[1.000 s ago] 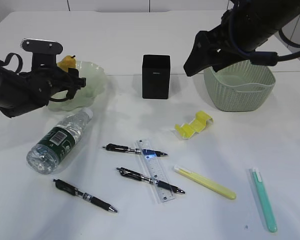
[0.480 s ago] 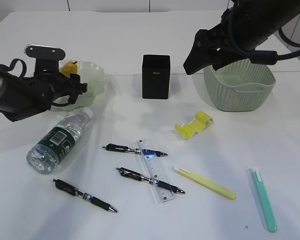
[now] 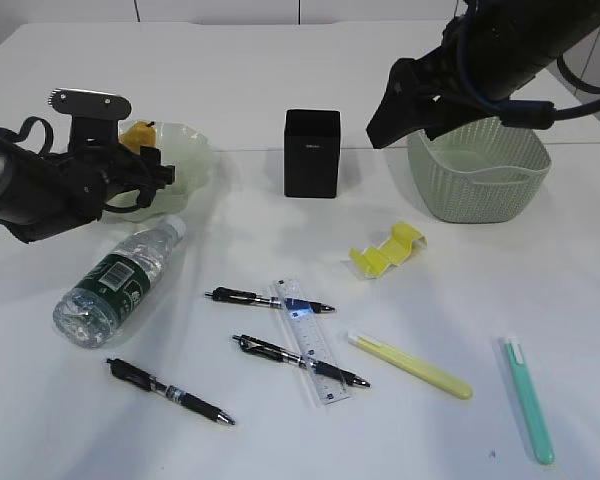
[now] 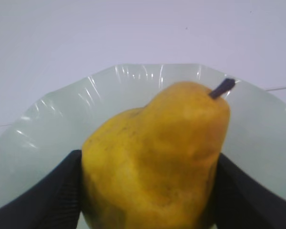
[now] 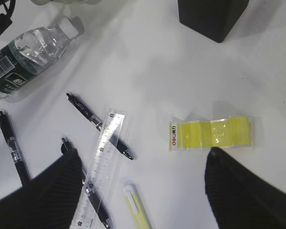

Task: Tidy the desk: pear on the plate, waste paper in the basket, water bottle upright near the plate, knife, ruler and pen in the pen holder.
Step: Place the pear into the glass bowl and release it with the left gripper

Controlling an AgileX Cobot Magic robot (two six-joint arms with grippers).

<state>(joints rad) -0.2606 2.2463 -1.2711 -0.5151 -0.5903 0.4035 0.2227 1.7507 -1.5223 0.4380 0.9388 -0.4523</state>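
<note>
Left end effector (image 4: 148,191) clamped on the pear (image 4: 157,157), dark fingers (image 4: 43,191) pressing both flanks, stem (image 4: 222,88) tilted up and to the right in the wrist view, long axis near upright. Held over the pale green plate (image 4: 47,129), at the left rear of the counter (image 3: 280,80); contact with the plate's floor impossible to tell.

Right end effector (image 5: 143,191) spread wide, gripping nothing, hanging above the counter in front of the basket (image 3: 480,170). Below it, a folded yellow packet (image 5: 211,133), lying crosswise.

Water bottle (image 3: 115,285) on its side, front left of the plate, long axis diagonal, cap (image 3: 175,228) pointing toward the plate. Ruler (image 3: 311,340) flat mid-counter, long axis running from far left to near right, crossing over two black pens (image 3: 270,298), both lying nearly crosswise. Third black pen (image 3: 170,391) further left, also angled. Yellow knife (image 3: 410,365) and teal knife (image 3: 529,398) to the right, flat. Pen holder (image 3: 312,153) upright at rear centre, between plate and basket.
</note>
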